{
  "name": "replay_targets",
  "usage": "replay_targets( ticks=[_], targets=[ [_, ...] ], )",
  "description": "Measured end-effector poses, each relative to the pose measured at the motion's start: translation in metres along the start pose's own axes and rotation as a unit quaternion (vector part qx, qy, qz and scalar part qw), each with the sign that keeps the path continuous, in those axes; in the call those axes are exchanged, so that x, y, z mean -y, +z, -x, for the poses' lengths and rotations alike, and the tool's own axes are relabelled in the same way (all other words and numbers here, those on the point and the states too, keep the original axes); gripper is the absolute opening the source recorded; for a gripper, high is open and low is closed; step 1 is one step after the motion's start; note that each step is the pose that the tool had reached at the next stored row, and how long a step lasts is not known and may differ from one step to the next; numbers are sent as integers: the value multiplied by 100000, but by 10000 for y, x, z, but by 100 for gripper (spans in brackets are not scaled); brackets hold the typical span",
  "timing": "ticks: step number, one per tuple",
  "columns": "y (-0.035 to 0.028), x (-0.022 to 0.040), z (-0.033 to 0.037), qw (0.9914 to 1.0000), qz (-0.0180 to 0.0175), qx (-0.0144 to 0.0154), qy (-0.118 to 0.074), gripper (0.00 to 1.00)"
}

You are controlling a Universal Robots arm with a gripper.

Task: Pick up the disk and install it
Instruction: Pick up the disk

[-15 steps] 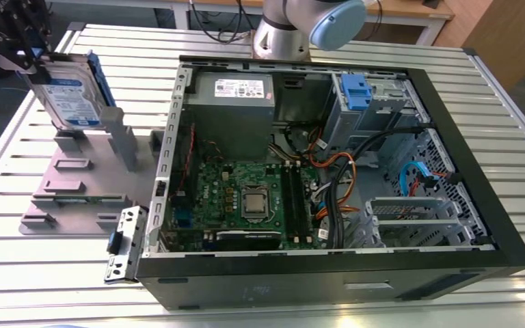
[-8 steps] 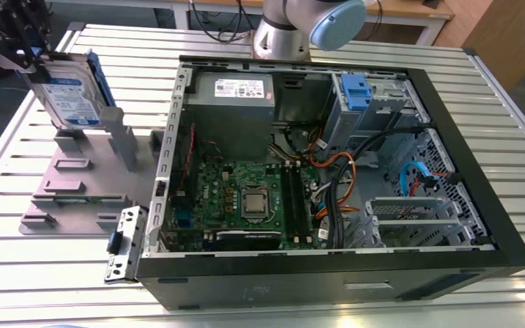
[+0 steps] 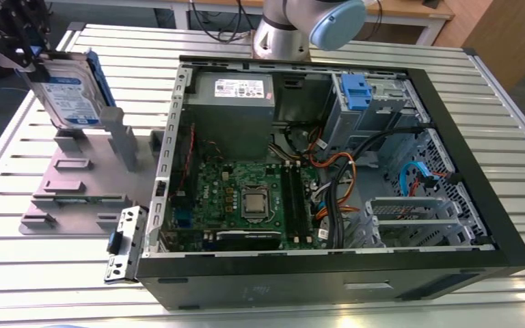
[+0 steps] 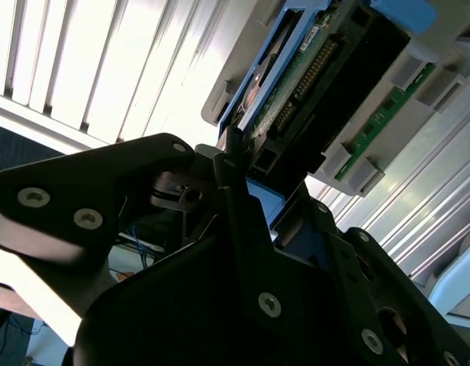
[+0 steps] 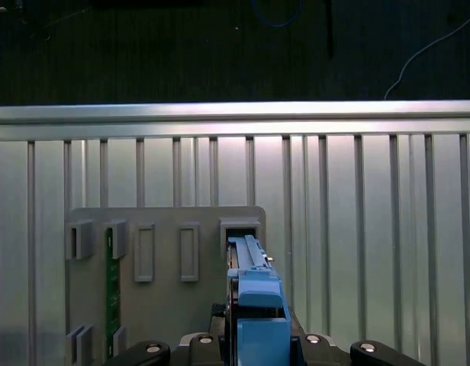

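In the exterior view the disk (image 3: 71, 92), a silver-grey drive with a white-and-blue label and blue rails, stands on edge at the far left. My gripper (image 3: 14, 46) is shut on its upper end. The disk's lower end hangs at the top of the grey upright holder (image 3: 117, 140); whether it is clear of the slot I cannot tell. The second wrist view shows the disk's green circuit side (image 4: 311, 72) between my black fingers (image 4: 231, 198). In the first wrist view the disk (image 5: 254, 293) is seen edge-on over the holder's slot (image 5: 241, 229).
An open black computer case (image 3: 481, 205) lies right of the holder, with a motherboard (image 3: 244, 198), power supply (image 3: 230, 92), cables and a blue-clipped drive bay (image 3: 354, 92). The grey fixture plate (image 3: 71, 191) carries a green memory stick (image 3: 80, 200). A metal bracket (image 3: 124, 242) lies by the case's corner.
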State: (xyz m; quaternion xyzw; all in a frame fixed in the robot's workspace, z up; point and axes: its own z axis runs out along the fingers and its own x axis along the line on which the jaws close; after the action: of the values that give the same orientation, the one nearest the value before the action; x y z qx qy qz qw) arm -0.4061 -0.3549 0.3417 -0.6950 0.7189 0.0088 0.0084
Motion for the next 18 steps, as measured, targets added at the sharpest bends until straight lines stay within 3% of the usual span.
replay_targets(
  ticks=[18],
  targets=[
    [-38, 0, 1, 100000, 4, -4, -1, 36]
  ],
)
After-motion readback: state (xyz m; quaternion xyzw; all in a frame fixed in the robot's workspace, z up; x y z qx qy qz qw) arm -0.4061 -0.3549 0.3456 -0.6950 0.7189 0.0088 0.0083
